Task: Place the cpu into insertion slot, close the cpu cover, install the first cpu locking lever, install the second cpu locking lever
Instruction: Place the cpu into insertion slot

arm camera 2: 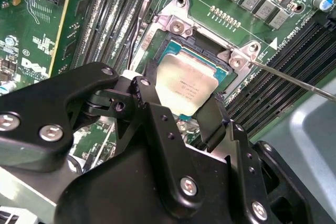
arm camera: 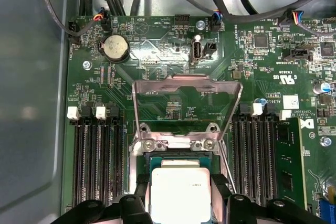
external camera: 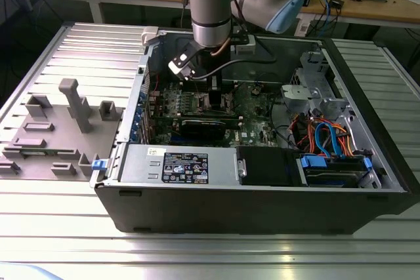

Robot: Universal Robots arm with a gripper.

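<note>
In both wrist views the cpu, a silver square with a thin green rim, lies level at the insertion slot. My gripper has its black fingers pressed against two opposite sides of the chip. The cpu cover stands raised on its hinge beyond the slot, its window open to the board. A thin wire locking lever sticks out free beside the socket. In the exterior view the gripper reaches down into the open computer case.
Long black memory slots flank the socket on both sides. A black graphics card lies near the socket, with cables and drive bays at the exterior view's right. A grey fixture plate sits outside the case at the exterior view's left.
</note>
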